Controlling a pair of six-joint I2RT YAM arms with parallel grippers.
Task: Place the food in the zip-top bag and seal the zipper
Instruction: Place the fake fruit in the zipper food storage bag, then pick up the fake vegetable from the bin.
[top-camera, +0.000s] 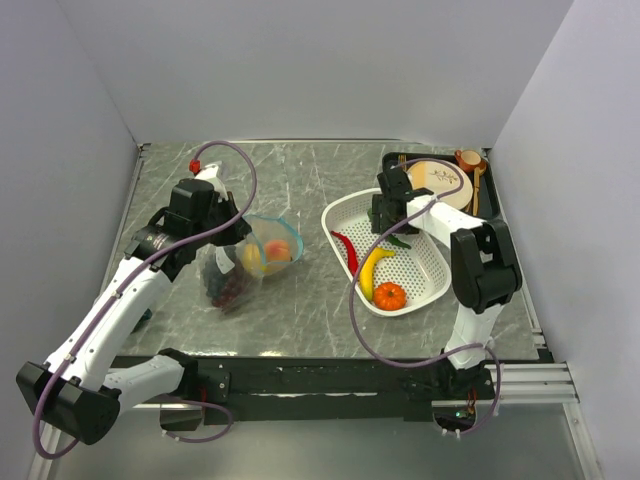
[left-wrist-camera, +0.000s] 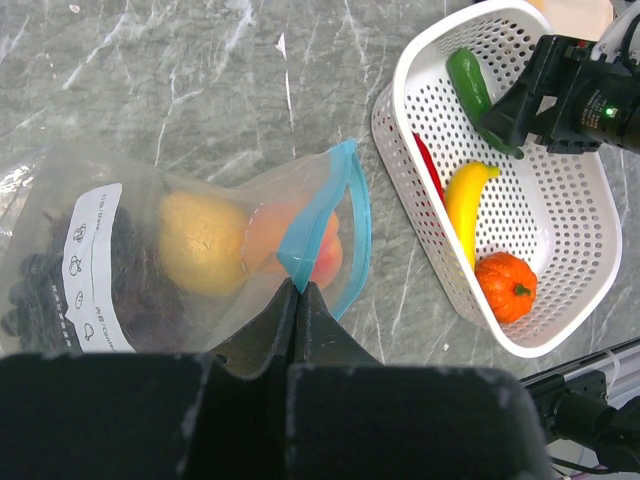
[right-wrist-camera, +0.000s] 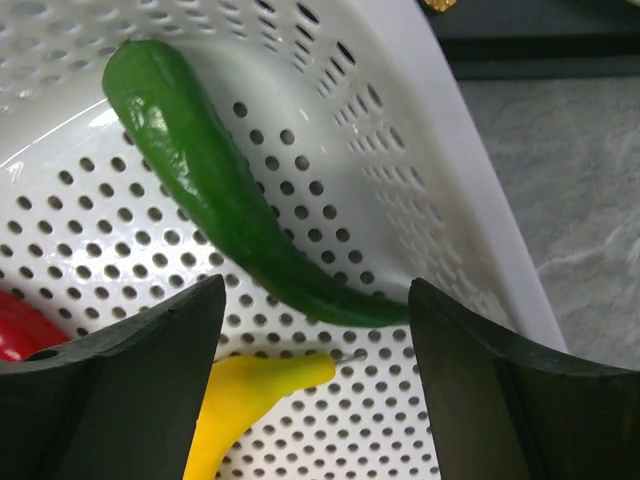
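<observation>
L claw (left-wrist-camera: 297, 292): fingers pressed together w/ no gap, pinching the near lip of the bag (left-wrist-camera: 70, 190) just under the zip strip (left-wrist-camera: 356, 215), so the mouth stands open toward the basket (left-wrist-camera: 398, 130). The bag lies on the table (left-wrist-camera: 200, 70), left of the basket. Inside it: grapes (left-wrist-camera: 30, 290) at the closed end, then lemon (left-wrist-camera: 203, 243), then peach (left-wrist-camera: 330, 255) right by the mouth.

R claw (right-wrist-camera: 315, 335): fingers spread wide, nothing held. It hangs low in the basket's far end, w/ the green piece (right-wrist-camera: 215, 205) lying slantwise just ahead of the fingers and the tip of the banana (right-wrist-camera: 250, 400) showing between them. Can't tell if the fingertips touch the basket floor.

Also in the basket: chili (left-wrist-camera: 428, 165) and pumpkin (left-wrist-camera: 506, 286), apart from each other w/ the banana between.

Step, as I read it: loading, approx halfway, w/ 3 items in and 4 out. Zip not sealed.

Next move prob. a pick of the green piece. That calls for the R claw to drop over it, straddle its narrow width away from the basket wall, close and lift clear of the rim. It then carries across to the mouth, which the L claw must hold open. The mouth is narrow & floppy, so entry angle matters.
</observation>
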